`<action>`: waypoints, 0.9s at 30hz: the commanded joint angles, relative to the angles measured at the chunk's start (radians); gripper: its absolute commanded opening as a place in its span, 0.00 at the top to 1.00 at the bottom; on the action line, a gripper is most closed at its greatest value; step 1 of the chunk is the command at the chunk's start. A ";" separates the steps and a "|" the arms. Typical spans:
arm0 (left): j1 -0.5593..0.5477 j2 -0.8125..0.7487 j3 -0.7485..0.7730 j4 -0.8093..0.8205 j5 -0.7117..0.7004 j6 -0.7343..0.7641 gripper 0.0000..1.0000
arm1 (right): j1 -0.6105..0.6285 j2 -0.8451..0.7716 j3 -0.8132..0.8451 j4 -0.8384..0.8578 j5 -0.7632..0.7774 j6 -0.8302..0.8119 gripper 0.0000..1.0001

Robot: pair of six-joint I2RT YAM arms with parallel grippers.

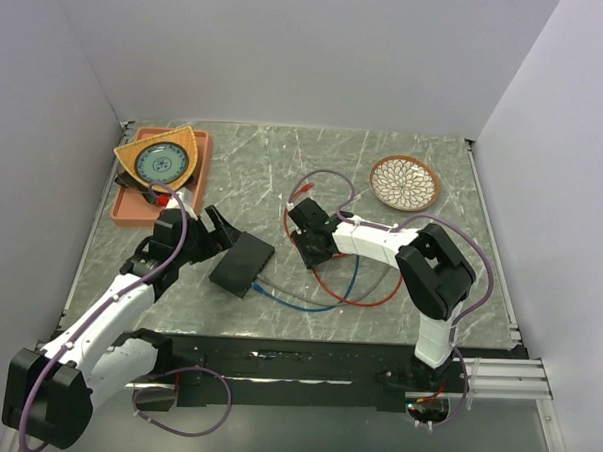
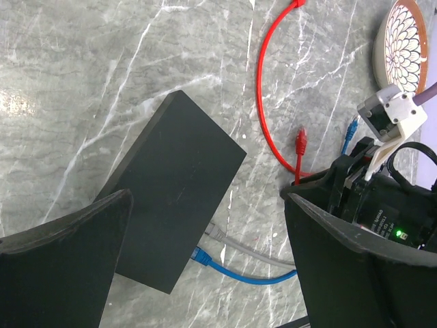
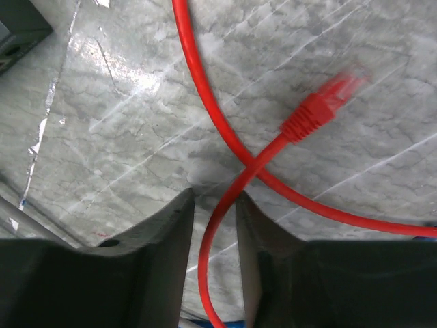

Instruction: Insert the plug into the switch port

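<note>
The red cable is being straddled by the right hand, nearly pressed together; whether it is pinching cannot be told. Its plug is being left just ahead on the desk, with the switch leftward beneath the spread left hand.

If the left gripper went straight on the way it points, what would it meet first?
Probably the flat black rectangular box, directly ahead of the left gripper; depth is unclear.
</note>
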 commanded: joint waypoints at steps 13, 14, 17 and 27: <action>0.004 -0.020 -0.028 0.107 0.093 0.001 0.04 | 0.004 -0.198 -0.088 0.147 -0.038 -0.138 1.00; 0.004 -0.021 -0.033 0.125 0.123 0.000 0.04 | 0.002 -0.225 -0.106 0.164 -0.058 -0.167 1.00; 0.004 -0.031 -0.057 0.212 0.176 -0.015 0.04 | 0.008 -0.320 -0.169 0.221 -0.163 -0.203 1.00; 0.004 -0.034 -0.139 0.481 0.363 -0.084 0.03 | 0.077 -0.431 -0.211 0.274 -0.309 -0.258 1.00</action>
